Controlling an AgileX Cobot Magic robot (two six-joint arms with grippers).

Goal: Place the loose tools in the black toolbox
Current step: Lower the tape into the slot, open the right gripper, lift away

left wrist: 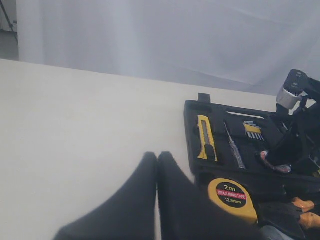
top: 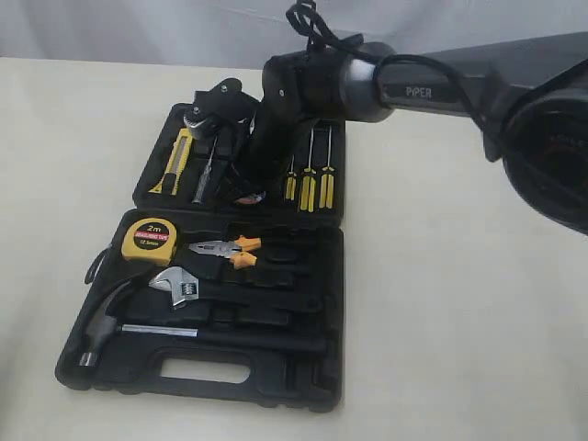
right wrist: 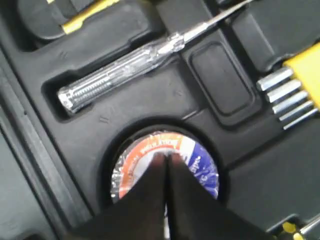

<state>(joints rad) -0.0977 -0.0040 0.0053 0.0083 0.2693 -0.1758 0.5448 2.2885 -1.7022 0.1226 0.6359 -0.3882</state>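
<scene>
tape roll point(right wrist: 200, 169): lies flat in a round recess in the far half of the toolbox, with its orange, white and blue face up.
right gripper point(right wrist: 166, 159): points down over the middle of the roll. The jaws are pressed together with nothing between them. Whether the tips touch the roll cannot be told.
knife point(top: 175, 161): yellow and black, lies lengthwise in its slot at the left end of the far half, well apart from the right gripper.
tape measure point(top: 149, 241): yellow, sits in the left corner of the near half, with its "2m" label up.
pliers point(top: 223, 249): lie in the near half just beside the tape measure, orange handles pointing away from it.
toolbox point(top: 276, 388): black, lies open and flat on the table. Both halves face up, and the slotted handle is on the near edge.
left gripper point(left wrist: 157, 156): hangs over the table beside the toolbox, near the tape measure corner. The jaws are pressed together and hold nothing.
clear-handled screwdriver point(right wrist: 125, 67): lies in its groove between the knife and the tape roll.
steel bits point(right wrist: 287, 100): a short row in a yellow holder, near the roll.
yellow-handled screwdrivers point(top: 309, 179): three lie side by side at the right of the far half.
wrench point(top: 181, 286): lies in the near half, just below the pliers.
hammer point(top: 115, 317): lies along the near half, with its head at the left end.
table point(top: 441, 322): pale and bare around the toolbox.
curtain point(left wrist: 175, 35): white, hangs behind the table.
</scene>
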